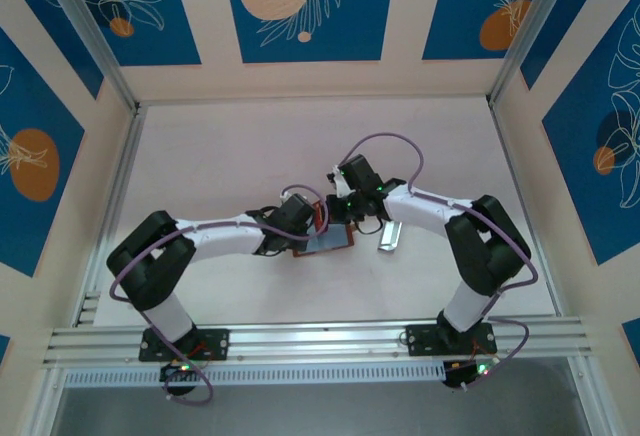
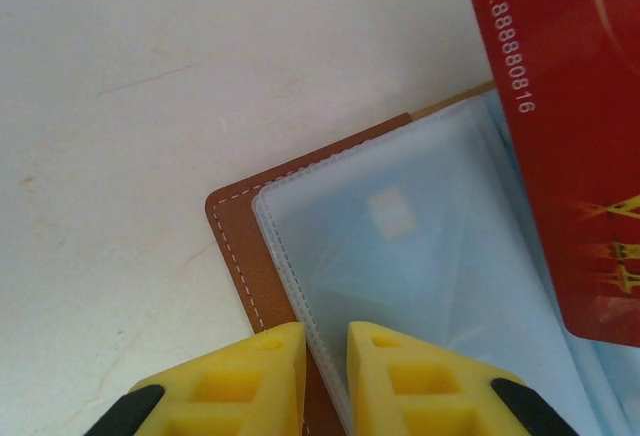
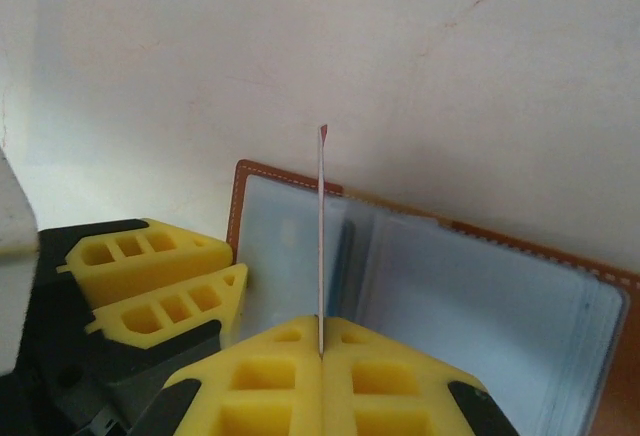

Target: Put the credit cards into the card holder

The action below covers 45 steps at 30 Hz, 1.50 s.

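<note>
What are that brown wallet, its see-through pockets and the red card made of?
The card holder looks like brown leather or imitation leather, matte, with pale stitching along its edge. Its pockets look like soft clear plastic film, slightly glossy and creased. The red card seems to be stiff glossy plastic, printed with white digits.

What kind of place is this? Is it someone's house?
Probably a robot test booth, not a house: left arm and right arm bolted to a metal rail, a white table, blue flower-patterned panels all around.
</note>
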Each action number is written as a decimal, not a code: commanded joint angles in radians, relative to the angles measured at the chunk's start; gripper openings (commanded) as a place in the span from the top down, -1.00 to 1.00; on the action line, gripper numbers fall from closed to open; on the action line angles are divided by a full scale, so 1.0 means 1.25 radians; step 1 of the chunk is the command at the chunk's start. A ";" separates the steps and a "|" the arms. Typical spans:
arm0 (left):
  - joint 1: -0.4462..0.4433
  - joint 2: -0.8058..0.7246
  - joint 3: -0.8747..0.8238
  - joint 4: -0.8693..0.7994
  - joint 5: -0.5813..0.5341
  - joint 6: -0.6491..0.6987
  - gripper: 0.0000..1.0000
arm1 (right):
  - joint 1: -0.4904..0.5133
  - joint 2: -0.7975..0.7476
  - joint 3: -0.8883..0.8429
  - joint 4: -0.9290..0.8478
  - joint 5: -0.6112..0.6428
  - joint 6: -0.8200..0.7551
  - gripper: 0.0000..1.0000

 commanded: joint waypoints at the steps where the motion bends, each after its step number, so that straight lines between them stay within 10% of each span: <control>1: 0.008 0.018 -0.042 -0.054 -0.015 -0.002 0.64 | 0.006 0.006 -0.019 0.038 -0.018 -0.003 1.00; 45: 0.008 0.057 -0.036 -0.047 -0.005 -0.010 0.66 | -0.037 0.006 -0.239 0.210 -0.098 0.223 1.00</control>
